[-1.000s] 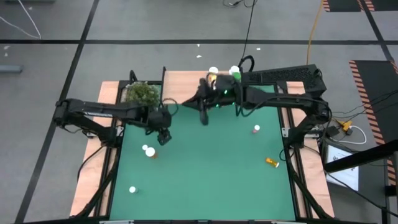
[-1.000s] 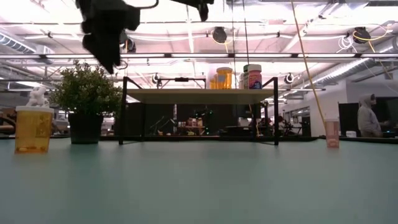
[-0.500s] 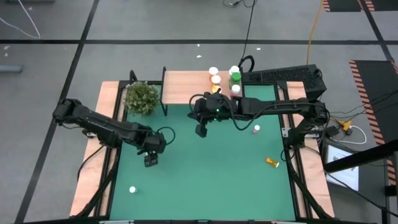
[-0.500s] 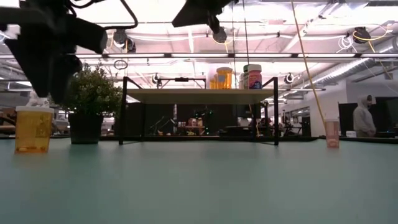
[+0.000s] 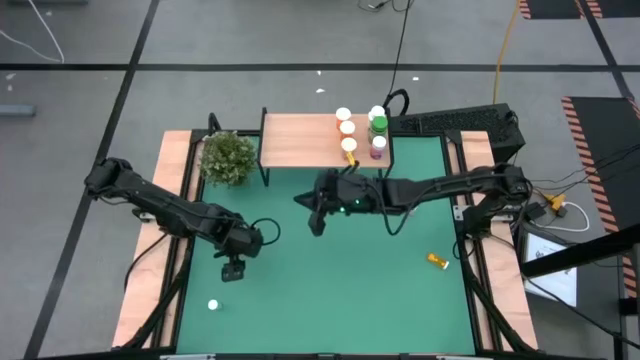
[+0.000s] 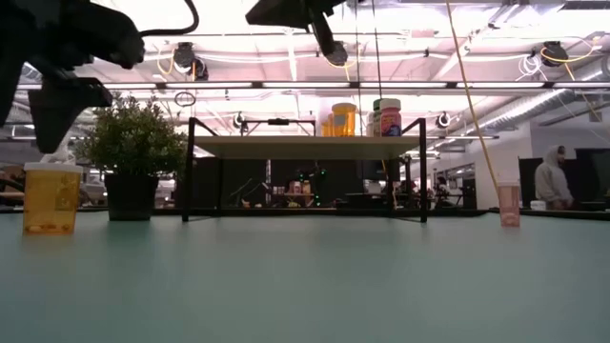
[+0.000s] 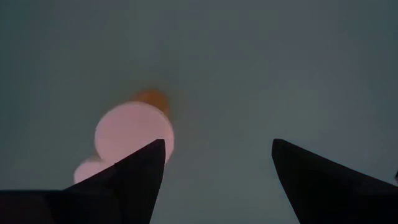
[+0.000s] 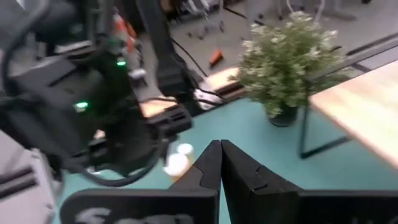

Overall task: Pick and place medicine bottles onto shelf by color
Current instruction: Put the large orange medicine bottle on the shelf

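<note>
we see the left gripper low over the left half of the green mat, its fingers spread wide and holding nothing; in the left wrist view an orange bottle with a white cap stands on the mat right under it, partly behind one finger, and the same bottle shows at the left edge of the low view; from above the gripper hides it; the right gripper hangs over the middle of the mat, in front of the shelf, its fingers pressed together with nothing between them; the shelf stands at the far edge of the mat, and a cluster of bottles sits at its right end, among them a green-capped bottle and a pink one; a bushy plant stands just beside the shelf's left legs, between the shelf and the left arm's reach; still loose on the mat are a white-capped bottle near the left front corner and an orange bottle lying on its side near the right edge; in the low view a pinkish bottle stands well to the right of the shelf, though from above the right arm covers that spot; a person stands in the room behind.
</note>
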